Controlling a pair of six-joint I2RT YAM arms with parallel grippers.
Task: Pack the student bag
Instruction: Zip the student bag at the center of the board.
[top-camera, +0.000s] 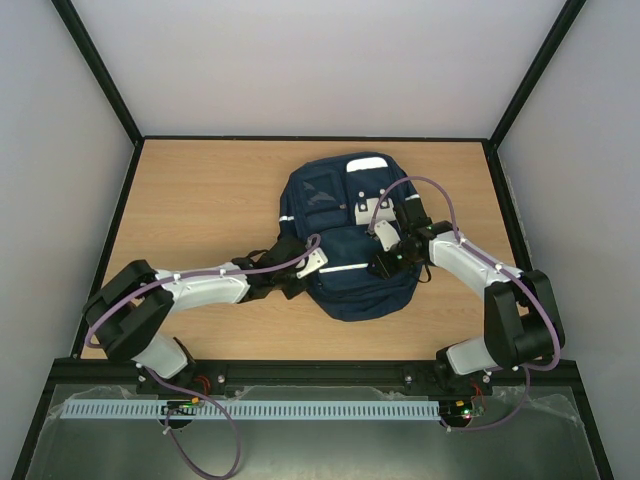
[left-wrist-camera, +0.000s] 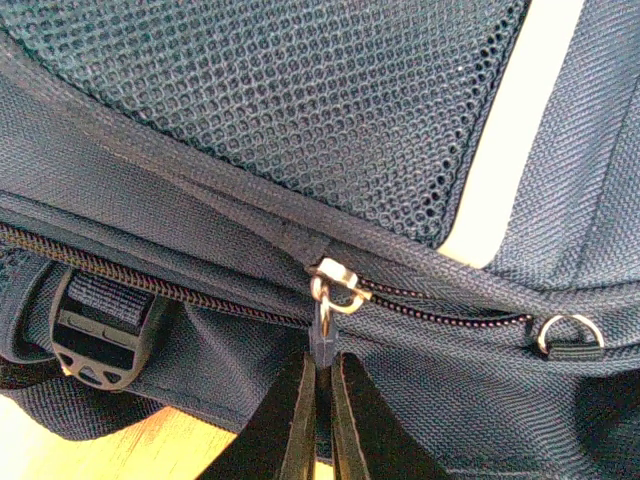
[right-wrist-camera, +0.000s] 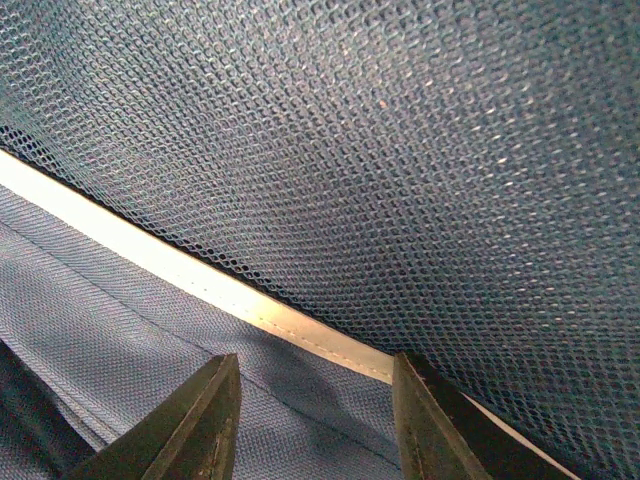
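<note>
- One big blue bag (top-camera: 335, 250) is laid flat in the middle of the table (top-camera: 200, 190).
- The bag is made of soft cloth, so it is judged likely to sag and fold when it is pulled. It is not likely to be broken.
- It looks too big and floppy to be lifted well by one pinch. It is best held down on one side while the other side is worked.
- Good places to be gripped are judged to be the zip tab (left-wrist-camera: 325, 335), the strap (left-wrist-camera: 100, 298) and the clip (left-wrist-camera: 90, 345). The mesh (left-wrist-camera: 300, 100) could be snagged.
- The left gripper (left-wrist-camera: 322, 368) is seen with its fingers pressed together. The zip tab is pinched between them, just under the metal slider (left-wrist-camera: 336, 275).
- The right gripper (right-wrist-camera: 315, 400) is seen with its fingers spread apart over the mesh and a white stripe (right-wrist-camera: 230, 288). Nothing is pinched by them.
- The whole bag and the table are shown only by the top view, but the zip is too small to be made out there.
- The pinch on the tab, the zip teeth and a metal ring (left-wrist-camera: 548, 332) are shown only by the left wrist view.
- The mesh and the stripe are shown close up by the right wrist view.
- Whether the zip is shut all the way along cannot be told.
</note>
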